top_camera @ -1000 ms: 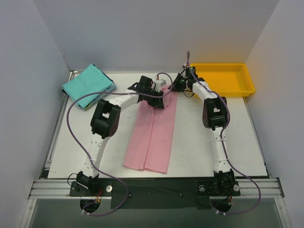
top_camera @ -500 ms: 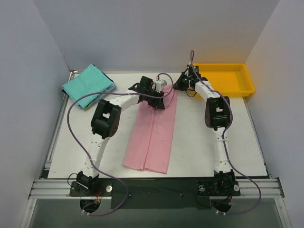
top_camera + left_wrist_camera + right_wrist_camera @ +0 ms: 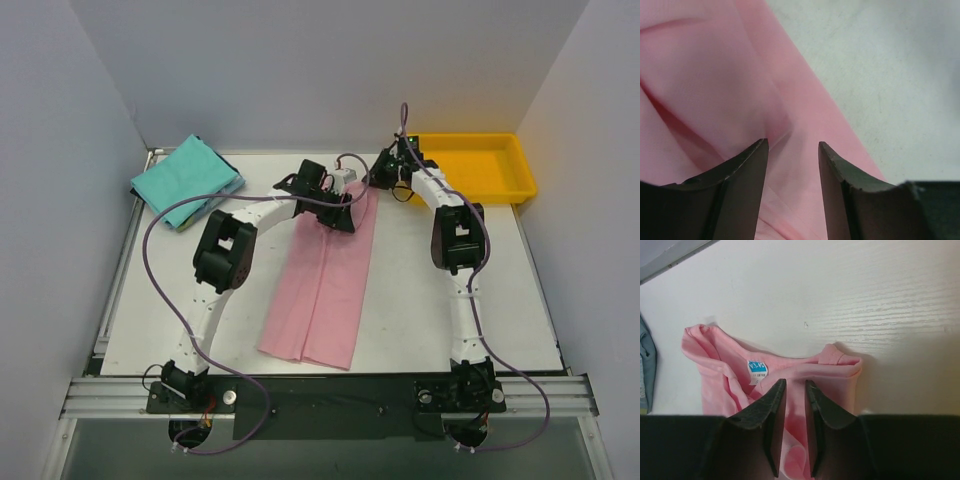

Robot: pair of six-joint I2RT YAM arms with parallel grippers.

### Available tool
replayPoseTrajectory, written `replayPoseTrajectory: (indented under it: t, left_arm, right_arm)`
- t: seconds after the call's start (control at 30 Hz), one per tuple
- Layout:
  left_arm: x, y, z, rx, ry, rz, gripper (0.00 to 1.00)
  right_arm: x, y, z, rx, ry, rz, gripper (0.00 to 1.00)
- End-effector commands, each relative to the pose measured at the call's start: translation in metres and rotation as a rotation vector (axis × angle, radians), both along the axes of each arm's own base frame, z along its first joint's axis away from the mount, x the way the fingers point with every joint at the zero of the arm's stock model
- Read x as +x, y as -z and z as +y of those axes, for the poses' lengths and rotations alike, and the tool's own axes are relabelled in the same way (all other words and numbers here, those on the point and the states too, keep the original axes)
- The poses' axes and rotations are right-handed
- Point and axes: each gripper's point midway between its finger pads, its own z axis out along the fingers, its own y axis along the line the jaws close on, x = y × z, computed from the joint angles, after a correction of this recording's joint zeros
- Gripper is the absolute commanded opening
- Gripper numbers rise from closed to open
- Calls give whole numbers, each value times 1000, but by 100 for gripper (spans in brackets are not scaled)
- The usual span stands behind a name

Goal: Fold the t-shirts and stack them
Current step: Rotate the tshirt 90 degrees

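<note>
Pink tee lies as a long strip down the middle of the worktop, left tool wide, right tool barely parted over its far-edge collar, where cloth snagging in that slit could drag the fold askew

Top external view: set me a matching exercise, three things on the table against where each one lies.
Things
1. pink t-shirt
2. teal-green t-shirt
3. yellow tray

Places
A. far right corner of the table
B. far left corner, folded
C. middle of the table, laid out as a long strip running from near to far

Pairs: 1-C, 2-B, 3-A
</note>
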Motion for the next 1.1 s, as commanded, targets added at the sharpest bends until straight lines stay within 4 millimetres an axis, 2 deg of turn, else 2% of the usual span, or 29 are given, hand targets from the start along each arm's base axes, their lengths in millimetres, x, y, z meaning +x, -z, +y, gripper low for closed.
replayPoseTrajectory:
  t: [0.0, 0.17, 0.2, 0.23, 0.27, 0.3, 0.33, 0.37, 0.4, 0.43, 0.47, 0.5, 0.53, 0.57, 0.6, 0.63, 0.67, 0.7, 0.73, 0.77, 0.8, 0.83, 0.87, 0.9, 0.93, 0.97, 1.0, 1.03, 1.07]
  left_arm:
    - [4, -84, -27, -154, 60, -81, 56]
    - [4, -129, -28, -194, 93, -140, 59]
    - [4, -144, -28, -205, 101, -170, 59]
    - [0, -147, -25, -197, 117, -174, 60]
    - [-1, -165, -24, -205, 128, -210, 60]
    - [-5, -167, -18, -187, 152, -222, 60]
    - [-9, -184, -14, -192, 160, -243, 60]
    - [-15, -185, -8, -165, 207, -276, 60]
    - [-26, -196, 2, -145, 224, -268, 61]
    - [-33, -208, 11, -130, 270, -327, 61]
    - [-46, -204, 20, -95, 293, -287, 61]
    - [-55, -212, 31, -69, 346, -347, 61]
    - [-75, -205, 45, -26, 387, -300, 61]
    - [-84, -206, 58, 12, 442, -354, 61]
    - [-104, -203, 74, 50, 485, -318, 61]
    - [-118, -202, 90, 78, 553, -365, 61]
    - [-139, -196, 105, 103, 593, -314, 61]
    - [-159, -191, 123, 115, 669, -346, 61]
    - [-177, -183, 138, 134, 757, -355, 61]
    - [-205, -170, 159, 153, 807, -331, 61]
    - [-216, -159, 174, 191, 896, -375, 60]
    - [-247, -142, 193, 210, 945, -345, 60]
    - [-258, -126, 209, 254, 1035, -374, 60]
    - [-283, -108, 226, 268, 1069, -342, 60]
    - [-282, -98, 233, 312, 1096, -383, 61]
    - [-298, -82, 244, 323, 1108, -357, 61]
    - [-294, -73, 245, 347, 1122, -404, 61]
    - [-308, -60, 251, 350, 1147, -402, 61]
    - [-298, -54, 245, 363, 1139, -481, 63]
  right_arm:
    - [5, -57, 1, -8, -21, -109, 21]
    - [-1, -106, 3, -19, -40, -179, 35]
    - [-7, -109, 3, -34, -48, -171, 39]
    - [-13, -131, 2, -55, -60, -204, 41]
    - [-25, -128, 0, -83, -63, -167, 44]
    - [-35, -153, -3, -105, -68, -201, 45]
    - [-54, -143, -9, -143, -69, -145, 47]
    - [-69, -168, -12, -160, -67, -170, 48]
    - [-92, -151, -20, -210, -61, -102, 50]
    - [-109, -178, -27, -232, -35, -136, 51]
    - [-138, -151, -29, -274, -61, -53, 52]
    - [-158, -169, -36, -307, -46, -77, 53]
    - [-188, -146, -34, -352, -92, 3, 55]
    - [-208, -156, -39, -384, -85, -5, 56]
    - [-244, -146, -38, -411, -124, 51, 56]
    - [-261, -141, -35, -420, -143, 76, 56]
    - [-295, -129, -32, -417, -171, 130, 57]
    - [-313, -122, -27, -393, -188, 164, 57]
    - [-344, -108, -22, -375, -203, 212, 57]
    - [-375, -86, -15, -387, -251, 271, 57]
    - [-389, -86, -11, -369, -232, 279, 57]
    - [-416, -67, -5, -399, -282, 320, 57]
    - [-428, -65, 0, -382, -269, 337, 57]
    - [-453, -48, 2, -404, -310, 386, 57]
    - [-462, -43, 8, -374, -294, 397, 57]
    - [-480, -32, 16, -367, -334, 412, 57]
    - [-489, -29, 21, -346, -327, 422, 57]
    - [-501, -20, 27, -330, -333, 432, 57]
    - [-506, -18, 31, -318, -331, 429, 57]
